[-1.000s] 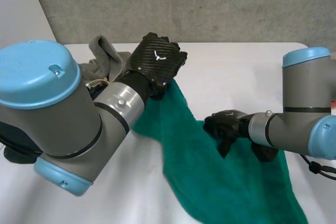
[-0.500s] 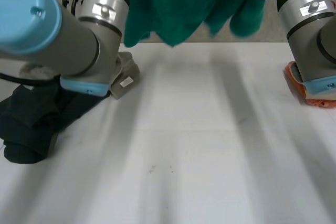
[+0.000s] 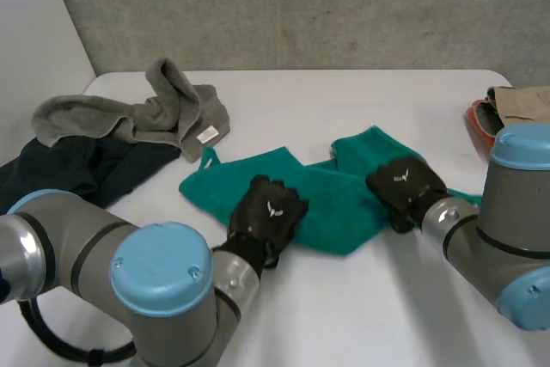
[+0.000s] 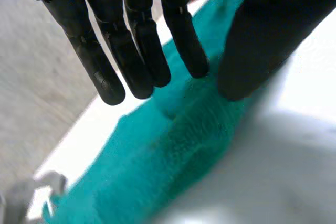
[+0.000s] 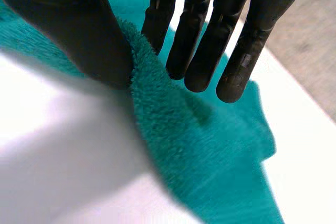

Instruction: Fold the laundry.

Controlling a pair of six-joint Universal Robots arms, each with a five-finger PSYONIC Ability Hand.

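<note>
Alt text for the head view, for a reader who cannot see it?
A green towel lies rumpled on the white table, with the robot's left hand on its near edge and the right hand at its right end. A grey towel and a dark garment lie at the far left.

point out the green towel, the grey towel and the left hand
green towel (image 3: 339, 205): head view, on the flat stretch between the two hands
grey towel (image 3: 165, 116): head view, on its bunched middle fold
left hand (image 3: 268, 212): head view, on the back of the hand, resting on the green towel
</note>
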